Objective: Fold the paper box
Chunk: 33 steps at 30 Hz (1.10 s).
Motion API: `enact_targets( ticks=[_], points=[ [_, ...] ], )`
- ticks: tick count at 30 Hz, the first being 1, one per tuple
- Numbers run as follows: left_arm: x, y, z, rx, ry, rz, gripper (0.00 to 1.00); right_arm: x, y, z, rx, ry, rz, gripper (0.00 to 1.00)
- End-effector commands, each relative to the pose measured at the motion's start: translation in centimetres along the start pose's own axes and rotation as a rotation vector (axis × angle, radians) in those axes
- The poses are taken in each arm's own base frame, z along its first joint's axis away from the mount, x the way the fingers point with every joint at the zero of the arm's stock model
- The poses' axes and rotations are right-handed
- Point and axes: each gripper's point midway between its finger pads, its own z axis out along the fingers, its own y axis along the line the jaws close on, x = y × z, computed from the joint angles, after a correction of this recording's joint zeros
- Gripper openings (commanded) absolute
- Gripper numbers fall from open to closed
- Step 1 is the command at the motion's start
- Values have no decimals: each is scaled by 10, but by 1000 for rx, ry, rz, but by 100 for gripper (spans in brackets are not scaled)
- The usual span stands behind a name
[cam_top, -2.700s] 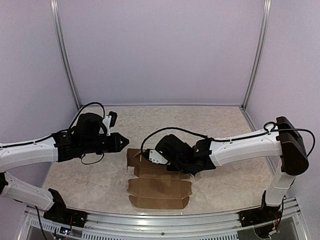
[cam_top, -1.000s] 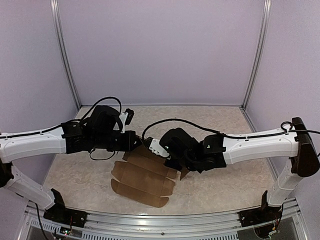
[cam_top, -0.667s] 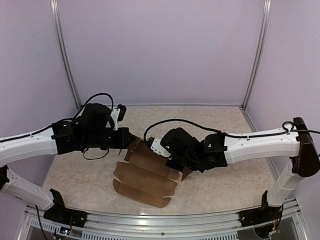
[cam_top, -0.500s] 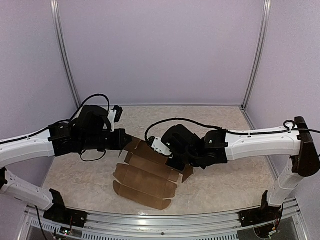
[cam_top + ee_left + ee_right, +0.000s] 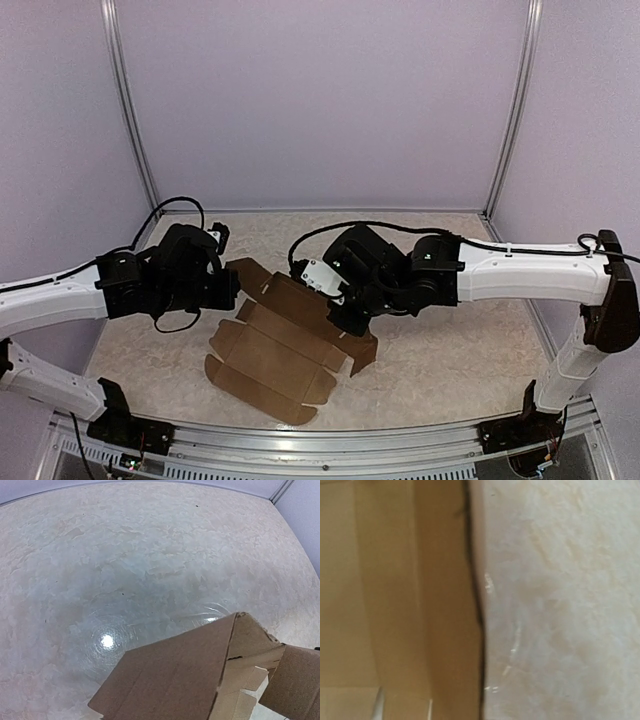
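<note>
The paper box (image 5: 285, 350) is a flat brown die-cut sheet with flaps, held up diagonally over the table between the arms. My left gripper (image 5: 236, 290) is at its far-left flap, which is lifted off the table. That flap fills the bottom of the left wrist view (image 5: 185, 675) and hides the fingers. My right gripper (image 5: 338, 312) is at the sheet's right part, near its far edge. The right wrist view shows the cardboard (image 5: 395, 605) very close, with its edge running down the middle and no fingers visible.
The beige speckled table (image 5: 450, 350) is walled by pale panels at the back and sides, with metal posts (image 5: 130, 120) in the far corners. A rail (image 5: 320, 440) runs along the near edge. Black cables loop over both wrists.
The sheet has moved left and turned further clockwise, its near corner swinging toward the left front. My left gripper has pulled back left with the flap. My right gripper has moved slightly away from me.
</note>
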Motion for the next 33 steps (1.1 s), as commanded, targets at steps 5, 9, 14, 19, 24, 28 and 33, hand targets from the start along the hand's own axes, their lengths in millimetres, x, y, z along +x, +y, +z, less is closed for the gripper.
enact_targets(
  ticks=[5, 9, 14, 19, 24, 28, 33],
  points=[
    [6, 24, -7, -98, -23, 45, 0, 2, 19, -4, -148, 24, 55, 0],
    [12, 21, -3, -82, -4, 52, 0, 2, 15, -2, -159, 28, 100, 0],
    [22, 23, 5, -90, 27, 69, 0, -4, 11, 1, -178, 6, 160, 0],
    [32, 20, 13, -73, 59, 74, 1, -6, 9, 5, -187, -1, 190, 0],
    [38, 16, 20, -55, 80, 74, 1, -9, 11, 8, -197, -16, 210, 0],
    [38, 9, 22, -27, 84, 75, 1, -9, 9, 11, -183, -24, 226, 0],
    [42, 5, 26, -10, 105, 77, 0, -7, 5, 15, -162, -31, 254, 0]
  ],
)
